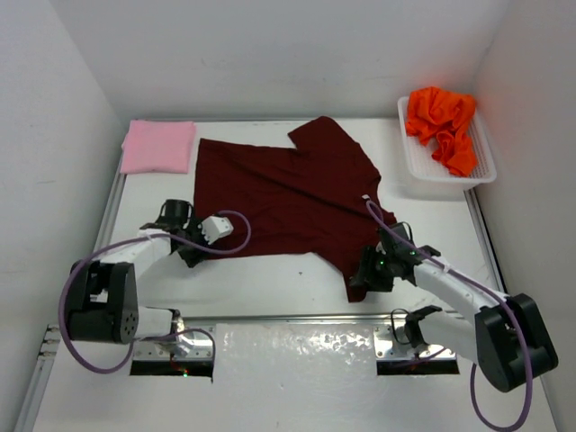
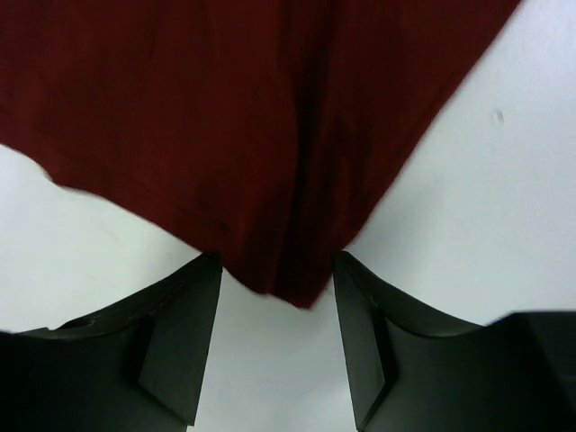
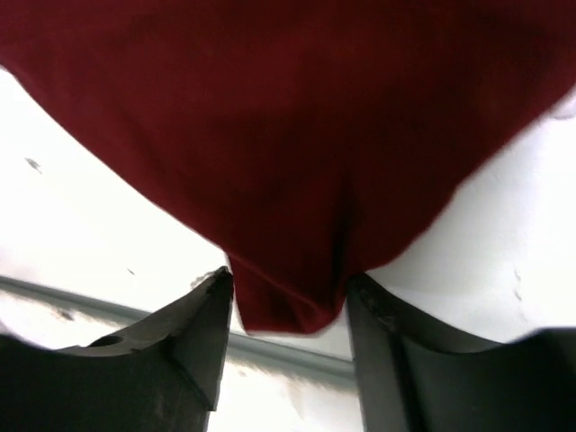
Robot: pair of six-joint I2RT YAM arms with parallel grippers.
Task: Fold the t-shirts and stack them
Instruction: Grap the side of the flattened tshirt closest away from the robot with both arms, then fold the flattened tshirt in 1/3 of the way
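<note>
The left gripper (image 2: 277,261) stands about half open, and a near hem corner of the dark maroon cloth t-shirt (image 1: 288,193) lies loose between its black fingers. The right gripper (image 3: 288,279) is about as wide. The other near corner fills its gap, but whether it pinches the cloth cannot be told. The shirt lies spread on the white table (image 1: 270,279), cut off in both wrist views. At the far left lies a folded light pink t-shirt (image 1: 158,146). At the far right, a bright orange t-shirt (image 1: 441,121) is crumpled in a white plastic lattice basket (image 1: 414,171).
</note>
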